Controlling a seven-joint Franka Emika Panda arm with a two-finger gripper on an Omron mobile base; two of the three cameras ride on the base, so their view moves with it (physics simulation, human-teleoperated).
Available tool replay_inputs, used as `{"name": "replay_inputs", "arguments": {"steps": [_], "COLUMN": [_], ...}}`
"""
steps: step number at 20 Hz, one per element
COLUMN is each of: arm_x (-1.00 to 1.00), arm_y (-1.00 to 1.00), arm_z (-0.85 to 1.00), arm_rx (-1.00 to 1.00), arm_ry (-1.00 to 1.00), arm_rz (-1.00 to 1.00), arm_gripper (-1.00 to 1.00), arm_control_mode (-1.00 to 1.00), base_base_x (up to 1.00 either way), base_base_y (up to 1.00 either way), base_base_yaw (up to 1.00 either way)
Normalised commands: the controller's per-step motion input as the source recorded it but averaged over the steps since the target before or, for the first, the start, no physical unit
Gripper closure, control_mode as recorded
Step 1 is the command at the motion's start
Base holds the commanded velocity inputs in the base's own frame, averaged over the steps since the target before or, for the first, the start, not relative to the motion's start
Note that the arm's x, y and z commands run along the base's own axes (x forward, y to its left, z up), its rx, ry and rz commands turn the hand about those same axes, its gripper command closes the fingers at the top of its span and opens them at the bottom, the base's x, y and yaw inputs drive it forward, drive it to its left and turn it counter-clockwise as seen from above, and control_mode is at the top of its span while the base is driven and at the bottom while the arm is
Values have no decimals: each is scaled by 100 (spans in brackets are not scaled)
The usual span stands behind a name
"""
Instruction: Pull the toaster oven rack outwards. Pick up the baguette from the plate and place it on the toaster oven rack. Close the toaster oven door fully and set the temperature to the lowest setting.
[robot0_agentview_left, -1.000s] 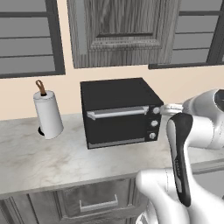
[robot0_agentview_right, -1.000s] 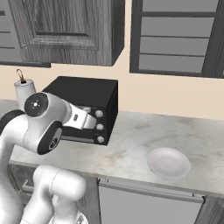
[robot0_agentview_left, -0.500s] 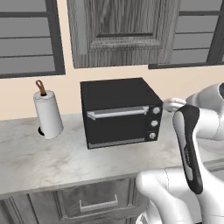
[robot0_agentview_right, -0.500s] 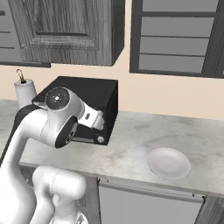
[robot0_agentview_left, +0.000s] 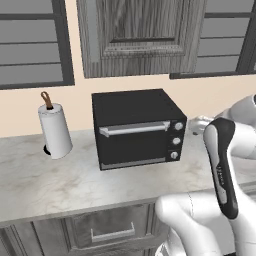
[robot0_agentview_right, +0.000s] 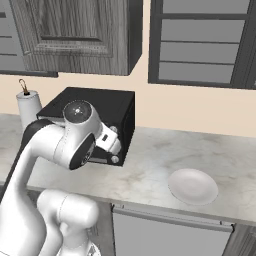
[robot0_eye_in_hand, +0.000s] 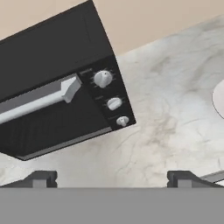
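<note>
The black toaster oven stands on the marble counter with its door fully shut, so the rack is hidden inside. In the hand view the silver bar handle crosses the door, and three round knobs run down the oven's right side. My gripper hangs open and empty above the counter, in front of and to the right of the oven and clear of it. The white plate lies to the oven's right and looks bare. The baguette is out of view.
A paper towel roll stands on the counter to the left of the oven. Grey wall cabinets hang above. My white arm crosses in front of the oven in the right base view. Drawers sit below the counter edge.
My arm has swung, its elbow rising and moving toward the oven's front right. The hand stays near the oven's right side. The door stays shut and the gripper open.
</note>
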Motion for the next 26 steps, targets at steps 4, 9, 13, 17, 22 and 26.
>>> {"name": "replay_inputs", "arguments": {"steps": [4,9,13,17,22,26], "arm_x": [-100,-100,-57,0,20,0], "arm_y": [-38,-7,9,5,52,63], "arm_z": [-100,-100,-78,-22,-46,0], "arm_rx": [0,0,-1,0,1,16], "arm_ry": [-16,-26,-50,-4,-40,-59], "arm_rz": [15,22,47,68,43,-1], "arm_gripper": [-100,-100,-100,-100,-100,-100], "arm_control_mode": [-100,-100,-100,-100,-100,-100], "base_base_x": [0,0,0,0,0,0], "base_base_y": [0,0,0,0,0,0], "base_base_yaw": [0,0,0,0,0,0]}}
